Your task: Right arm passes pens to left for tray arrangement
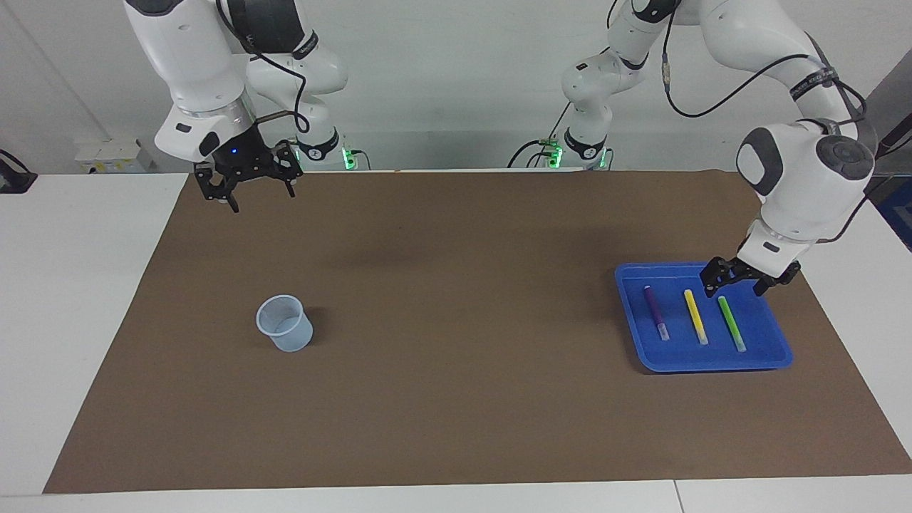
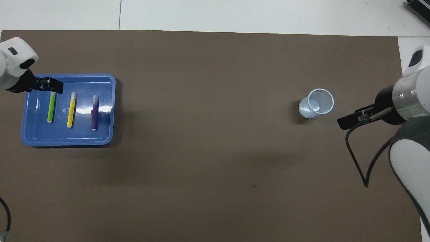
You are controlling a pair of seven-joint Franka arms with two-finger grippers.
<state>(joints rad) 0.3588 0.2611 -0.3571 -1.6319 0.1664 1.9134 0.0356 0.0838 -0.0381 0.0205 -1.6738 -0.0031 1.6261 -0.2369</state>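
Note:
The blue tray (image 1: 764, 348) (image 2: 104, 134) lies toward the left arm's end of the table. Three pens lie side by side in it, apart from each other: purple (image 1: 655, 312) (image 2: 95, 112), yellow (image 1: 695, 316) (image 2: 71, 110) and green (image 1: 731, 323) (image 2: 51, 107). My left gripper (image 1: 734, 291) (image 2: 50, 85) hangs open and empty over the tray, above the pale tip of the green pen, clear of it. My right gripper (image 1: 262, 201) (image 2: 346, 121), blue light on its wrist, hangs open and empty over the mat at the right arm's end.
A translucent plastic cup (image 1: 285, 324) (image 2: 315, 103) stands upright on the brown mat (image 1: 456, 320) toward the right arm's end, empty as far as I can see. White table shows around the mat's edges.

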